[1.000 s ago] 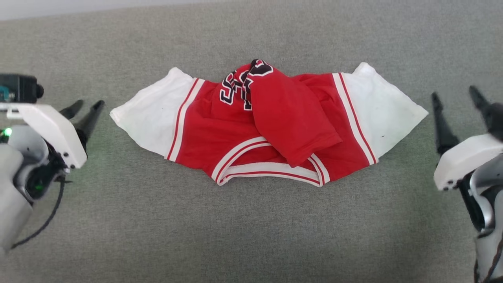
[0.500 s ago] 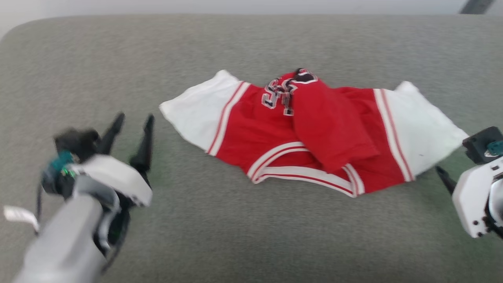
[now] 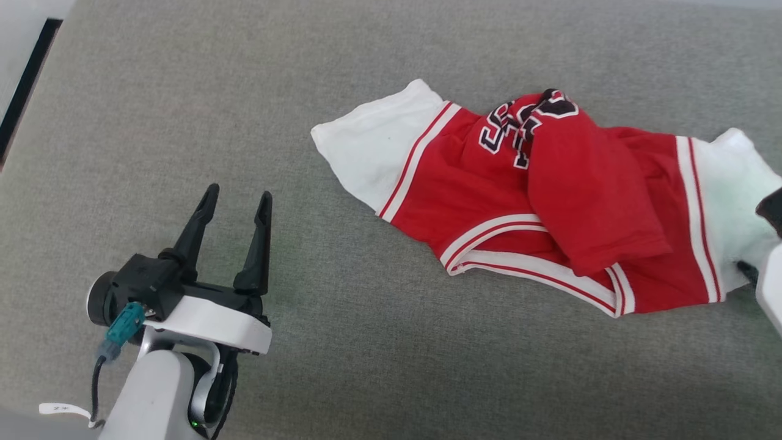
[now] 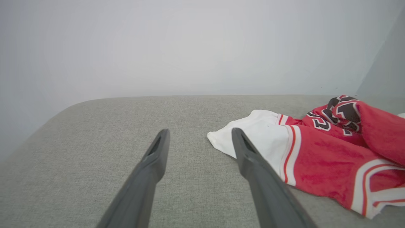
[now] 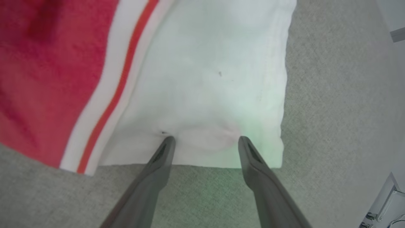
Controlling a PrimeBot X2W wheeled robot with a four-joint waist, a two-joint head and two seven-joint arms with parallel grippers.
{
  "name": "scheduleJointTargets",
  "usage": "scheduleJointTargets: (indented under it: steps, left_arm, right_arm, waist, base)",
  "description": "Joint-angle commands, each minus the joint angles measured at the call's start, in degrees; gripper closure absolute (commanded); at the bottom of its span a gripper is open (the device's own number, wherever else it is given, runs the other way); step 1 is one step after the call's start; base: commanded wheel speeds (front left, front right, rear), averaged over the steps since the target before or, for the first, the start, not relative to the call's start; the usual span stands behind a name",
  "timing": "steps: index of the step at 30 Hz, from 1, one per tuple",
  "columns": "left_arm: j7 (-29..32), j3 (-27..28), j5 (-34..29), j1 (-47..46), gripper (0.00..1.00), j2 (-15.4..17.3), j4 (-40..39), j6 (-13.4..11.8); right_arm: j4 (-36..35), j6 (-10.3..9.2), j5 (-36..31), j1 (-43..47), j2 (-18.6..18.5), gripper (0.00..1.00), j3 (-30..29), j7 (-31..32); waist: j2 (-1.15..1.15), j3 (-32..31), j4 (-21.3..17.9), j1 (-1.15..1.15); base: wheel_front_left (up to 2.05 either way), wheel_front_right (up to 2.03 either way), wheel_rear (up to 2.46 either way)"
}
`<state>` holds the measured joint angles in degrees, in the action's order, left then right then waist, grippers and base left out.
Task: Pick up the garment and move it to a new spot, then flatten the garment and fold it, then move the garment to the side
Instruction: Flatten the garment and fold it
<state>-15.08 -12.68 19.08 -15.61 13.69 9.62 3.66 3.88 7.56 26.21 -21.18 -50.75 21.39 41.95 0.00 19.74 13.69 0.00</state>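
Head view: we see the garment (image 3: 464, 183) lying crumpled on the grey padded surface (image 3: 366, 354), running from frame centre out to 3 o'clock. Collar edge faces 6 o'clock, the lettered chest is bunched at the shirt's 12 o'clock, and 1 red flap is folded over its middle. Our left gripper (image 3: 238, 194) sits at 8 o'clock of the frame, jaws spread with nothing between them, well apart from the near white sleeve (image 3: 372, 140) at its 2 o'clock. Right wrist view: our right gripper (image 5: 206, 139) has its jaws spread too, both fingertips (image 5: 164, 152) on the far white sleeve (image 5: 215, 79) near its hem, cloth puckered between them, not pinched.
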Motion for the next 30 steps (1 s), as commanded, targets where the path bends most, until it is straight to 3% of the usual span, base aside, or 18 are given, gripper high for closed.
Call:
scheduleJointTargets:
  steps: [1,5,6,7,8,9,13,18,21,26,29,30]
  left_arm:
    - [-0.11,0.63,-1.06,0.61,0.0,-0.63,-0.4,0.53]
    - [-0.11,3.2,-2.99,0.34,0.0,-2.59,-0.79,2.23]
    - [-0.11,3.72,-3.39,0.08,0.0,-2.84,-0.73,2.53]
    - [-0.11,4.06,-3.97,-0.28,0.0,-2.85,-0.81,2.89]
    - [-0.12,4.41,-4.22,-0.59,0.0,-2.99,-0.73,3.07]
    - [-0.11,4.52,-4.46,-0.93,0.0,-2.87,-0.68,3.37]
    - [-0.12,2.19,-5.34,-3.28,0.0,-0.42,-0.65,3.76]
    - [0.66,-9.92,0.84,-11.02,0.0,8.06,1.07,3.79]
    - [10.29,-19.2,9.45,-18.63,0.0,14.44,3.38,3.8]
    - [33.51,-30.16,29.73,-30.07,0.0,21.92,6.09,3.69]
    - [41.99,-32.69,39.5,-33.86,0.0,22.74,8.01,3.74]
    - [41.99,-32.69,39.5,-33.86,0.0,22.74,8.01,3.74]
  right_arm:
    - [0.89,-0.14,0.5,-0.58,0.4,0.0,0.79,-0.22]
    - [4.53,-0.14,1.47,-1.61,1.08,0.0,3.65,-0.67]
    - [5.33,-0.14,1.52,-1.77,1.31,0.12,4.29,-0.71]
    - [6.03,-0.15,1.68,-2.01,1.66,0.45,4.86,-0.79]
    - [6.74,-0.16,1.84,-2.33,2.08,0.58,5.14,-1.03]
    - [7.33,-0.18,1.91,-2.63,2.48,1.0,5.26,-1.25]
    - [9.04,-0.22,1.34,-4.15,3.34,1.0,5.06,-2.8]
    - [10.09,-0.22,0.46,-6.13,4.94,1.0,5.27,-4.55]
    - [9.77,-0.23,0.1,-7.71,5.54,1.0,5.91,-5.12]
    - [8.79,-0.22,-0.56,-10.19,6.45,1.0,7.09,-4.73]
    - [8.38,-0.21,-1.1,-11.46,7.46,1.0,8.1,-4.55]
    - [8.38,-0.21,-1.1,-11.46,7.46,1.0,8.1,-4.55]
  waist:
    - [0.0,0.73,0.48,0.0]
    - [0.0,1.75,0.85,0.0]
    - [0.0,1.92,0.86,0.0]
    - [0.0,2.11,0.8,0.0]
    - [0.0,2.21,0.75,0.0]
    - [0.0,2.3,0.61,0.0]
    - [0.0,2.47,0.13,0.0]
    - [0.0,2.91,-0.74,0.0]
    - [0.0,3.66,-1.44,0.0]
    - [0.0,5.31,-2.77,0.0]
    - [0.0,6.37,-3.85,0.0]
    - [0.0,6.37,-3.85,0.0]
  base:
    - [0.0,0.0,0.0]
    - [0.0,0.0,0.0]
    - [0.0,0.0,0.0]
    - [0.0,0.0,0.0]
    - [0.0,0.0,0.0]
    - [0.0,0.0,0.0]
    - [0.0,0.0,0.0]
    - [0.0,0.0,0.0]
    - [0.0,0.0,0.0]
    - [0.0,0.0,0.0]
    - [0.0,0.0,0.0]
    - [0.0,0.0,0.0]
